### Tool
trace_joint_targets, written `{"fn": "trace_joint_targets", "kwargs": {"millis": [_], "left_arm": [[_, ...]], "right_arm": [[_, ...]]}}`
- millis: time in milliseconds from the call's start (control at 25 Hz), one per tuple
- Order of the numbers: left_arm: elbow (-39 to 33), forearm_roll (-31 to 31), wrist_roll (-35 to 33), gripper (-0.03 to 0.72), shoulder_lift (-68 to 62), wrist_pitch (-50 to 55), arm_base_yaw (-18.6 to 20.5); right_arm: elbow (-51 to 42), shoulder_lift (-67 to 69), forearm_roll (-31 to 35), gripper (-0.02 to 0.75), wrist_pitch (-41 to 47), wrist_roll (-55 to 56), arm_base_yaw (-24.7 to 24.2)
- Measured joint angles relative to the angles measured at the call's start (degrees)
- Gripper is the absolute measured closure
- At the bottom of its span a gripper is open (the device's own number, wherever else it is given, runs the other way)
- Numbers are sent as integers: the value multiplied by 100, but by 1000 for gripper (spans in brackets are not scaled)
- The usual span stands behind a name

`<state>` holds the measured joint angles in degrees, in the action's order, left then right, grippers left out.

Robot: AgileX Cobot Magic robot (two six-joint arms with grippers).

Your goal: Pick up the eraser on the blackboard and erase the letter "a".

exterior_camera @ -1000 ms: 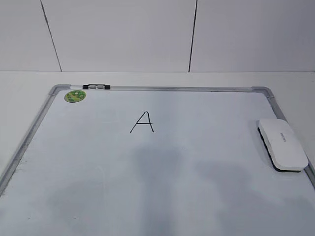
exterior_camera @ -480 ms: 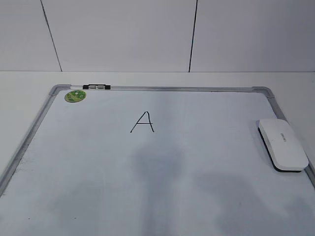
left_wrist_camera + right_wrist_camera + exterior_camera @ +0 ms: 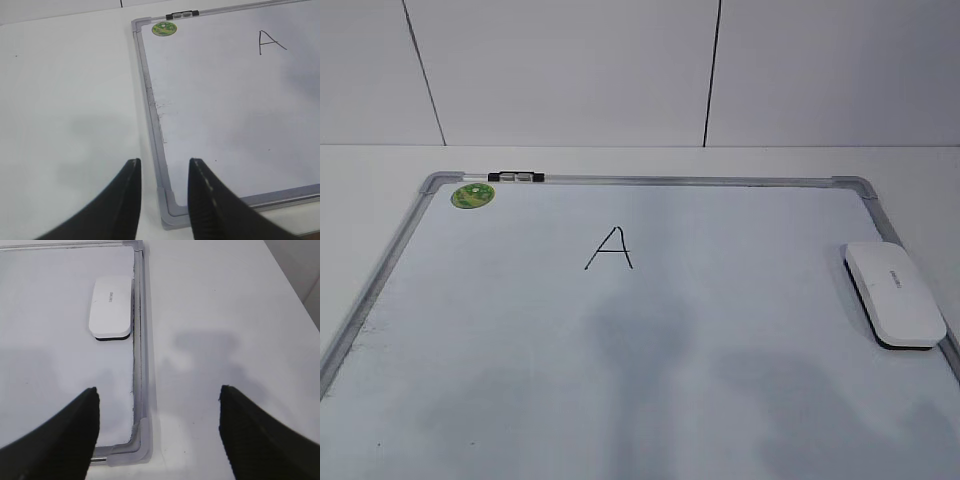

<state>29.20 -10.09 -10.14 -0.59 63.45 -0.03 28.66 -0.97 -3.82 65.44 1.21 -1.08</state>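
White table [image 3: 215, 300], board [image 3: 650, 181] flat; we see eraser [image 3: 111, 306] ahead of our right gripper's [image 3: 157, 405] wide-spread fingers; left gripper [image 3: 164, 172] parted, empty.

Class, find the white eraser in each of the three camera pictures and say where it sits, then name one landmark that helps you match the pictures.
Exterior view: the eraser lies at the right, on the board against its right frame.
Left wrist view: not in the picture.
Right wrist view: the eraser is upper left, beside the board's right frame.
Shared landmark: the board's silver frame, seen in all three; the letter "A" and green sticker link exterior and left wrist views.
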Motion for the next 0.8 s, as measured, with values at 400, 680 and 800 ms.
{"fn": "trace_joint_targets", "kwargs": {"millis": [400,680,800], "left_arm": [[0,0,0,453,0,0,0],[0,0,0,453,0,0,0],[0,0,0,453,0,0,0]], "right_arm": [[0,0,0,146,0,0,0],[0,0,100,146,0,-182,0],[0,0,124,146,0,-218,0]]}}
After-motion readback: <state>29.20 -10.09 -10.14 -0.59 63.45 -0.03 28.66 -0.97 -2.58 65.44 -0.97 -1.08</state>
